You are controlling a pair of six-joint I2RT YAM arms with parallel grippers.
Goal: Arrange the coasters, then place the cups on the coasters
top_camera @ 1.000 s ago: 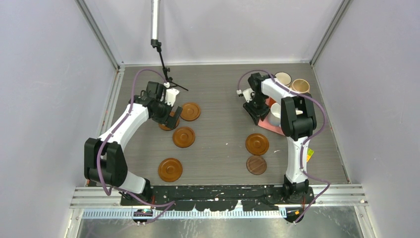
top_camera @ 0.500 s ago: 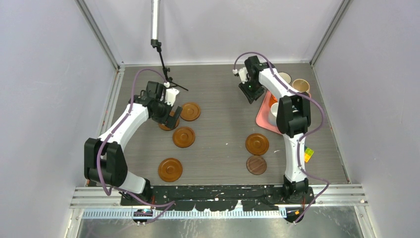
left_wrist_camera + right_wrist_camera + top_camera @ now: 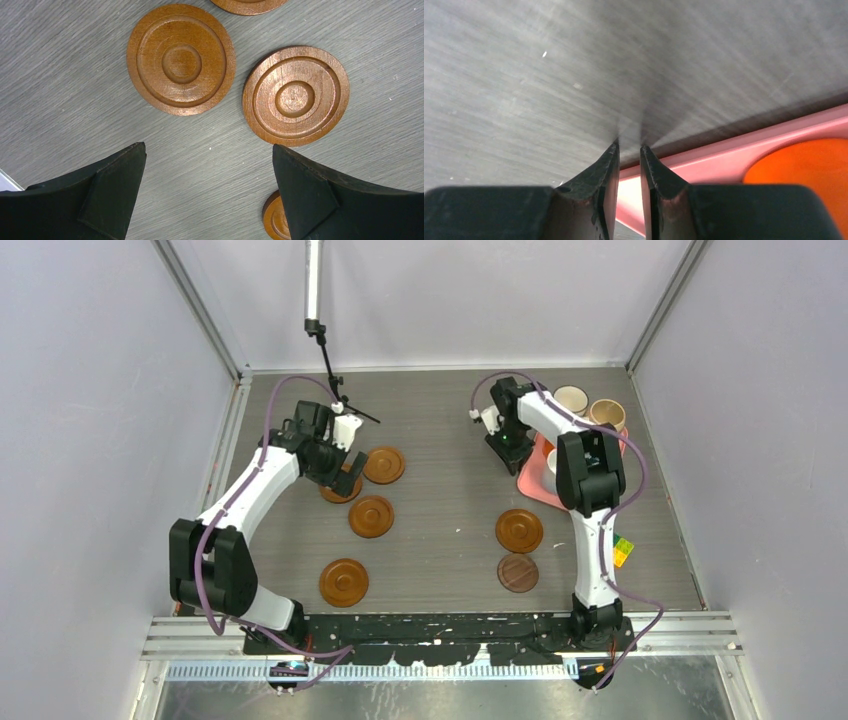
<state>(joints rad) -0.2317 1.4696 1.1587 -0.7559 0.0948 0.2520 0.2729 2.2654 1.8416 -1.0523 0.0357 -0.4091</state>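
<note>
On table, left side: left gripper spread wide above coasters, touching none. Right side: right gripper narrowed to slit, empty, over pink tray edge. Cups bunched at tray, back right.

Top view: the left gripper covers most of the covered coaster, and we see only its near rim. The right arm lies over the pink tray and hides all but a slice of a white cup. The toy bricks beside that arm are too small for us to count.

Left wrist view: the top coaster is cut by the upper edge. The bottom coaster sits half behind a finger and runs off the lower edge. We cannot name the white corner at the left edge.

Right wrist view: the table is blurred. An orange shape runs off the right edge, its lower part behind the right gripper. We cannot say whether it is a cup. We also cannot tell whether the fingertips touch the tray's rim or hang clear of it.
</note>
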